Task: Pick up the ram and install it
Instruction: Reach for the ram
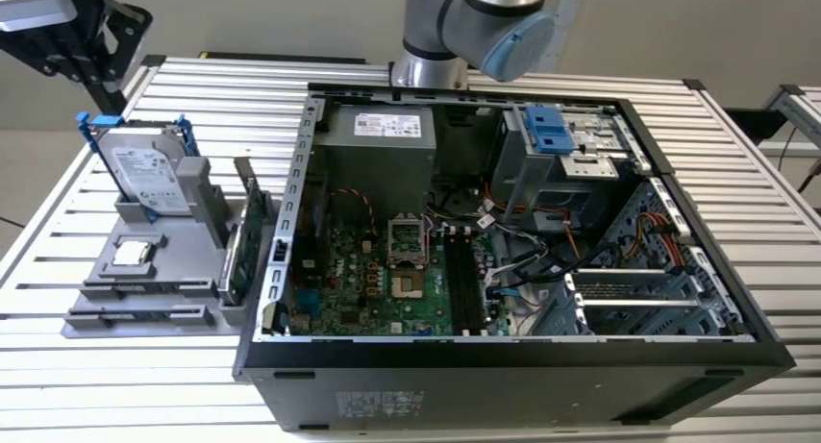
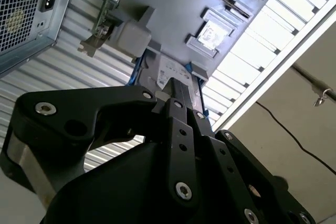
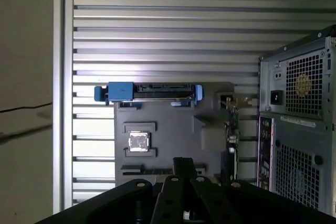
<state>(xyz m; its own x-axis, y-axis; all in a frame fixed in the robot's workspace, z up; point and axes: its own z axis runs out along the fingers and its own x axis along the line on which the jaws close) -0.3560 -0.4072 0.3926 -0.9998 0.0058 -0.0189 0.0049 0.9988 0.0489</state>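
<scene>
Holder point(image 1: 141, 320) on table point(image 1: 231, 107), exterior view's left of computer case point(image 1: 513, 366); hard drive point(image 1: 138, 169) in holder

Open computer case point(image 1: 513, 376), upright hard drive point(image 1: 144, 174)

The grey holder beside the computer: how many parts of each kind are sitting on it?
On the grey holder:
Hard drive: 1
Silver processor chip: 1
Green card: 1
Total: 3, plus a dark strip in each front slot that I cannot make out.
</scene>
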